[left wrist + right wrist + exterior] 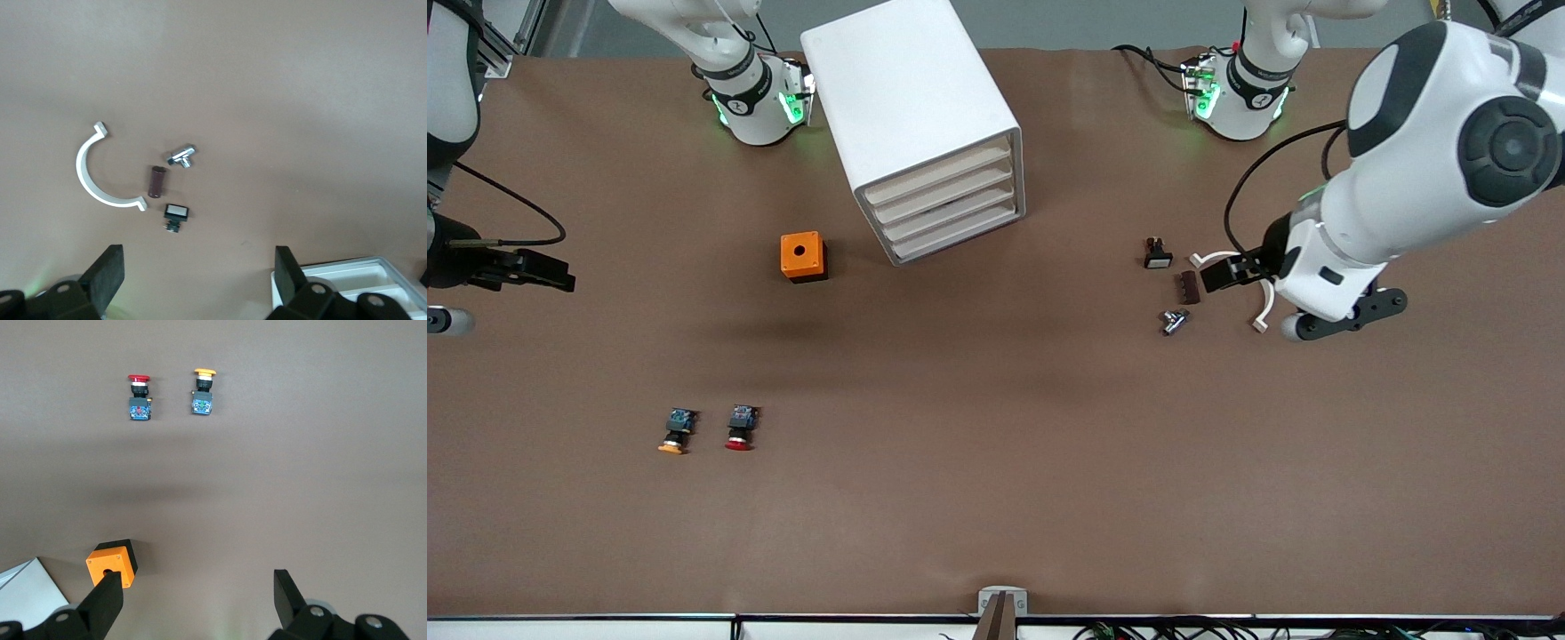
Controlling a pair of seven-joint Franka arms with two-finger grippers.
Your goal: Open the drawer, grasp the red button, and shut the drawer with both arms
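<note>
The white cabinet [911, 107] stands at the robots' side of the table, its four stacked drawers [947, 209] all shut; a corner of it shows in the left wrist view [347, 280]. The red-capped button [740, 428] lies on its side nearer the front camera, toward the right arm's end, and shows in the right wrist view [139, 397]. My left gripper [1221, 274] is open and empty over the small parts toward the left arm's end [197, 277]. My right gripper [547, 271] is open and empty over the table's edge at the right arm's end [197, 600].
An orange-capped button [677, 431] lies beside the red one. An orange box with a round hole [803, 256] stands beside the cabinet. Under the left gripper lie a black button with a white face [1157, 254], a brown piece [1189, 287], a silver fitting [1174, 321] and a white curved clamp [100, 177].
</note>
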